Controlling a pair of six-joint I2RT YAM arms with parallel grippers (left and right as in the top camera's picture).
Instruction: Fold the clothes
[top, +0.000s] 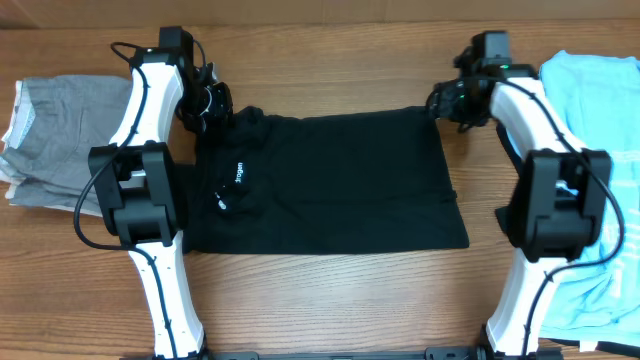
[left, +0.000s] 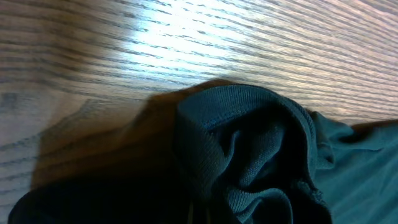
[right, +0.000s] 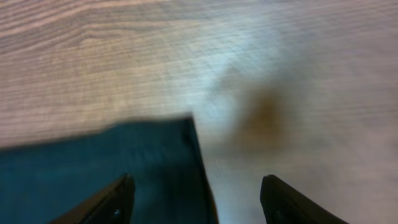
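Currently the black tee lies spread on the worktop. The left end effector is clamped on its bunched far corner; the right end effector gapes empty above the other corner — lifting now would likely drag the cloth lopsided.

Far edge of table: a bare strip of wood runs between the two arms, beyond the black tee.
Centre: the black tee lies flat and low, with nothing above it.
Tee, far left corner: taken by the left gripper, clamped on bunched cloth.
Tee, far right corner: the right gripper straddles it, fingers apart.
Left edge: a grey garment lies here; the left arm bars the way between it and the tee.
Right edge: a light blue tee lies under the right arm.
Near edge: bare wood between the arm bases.
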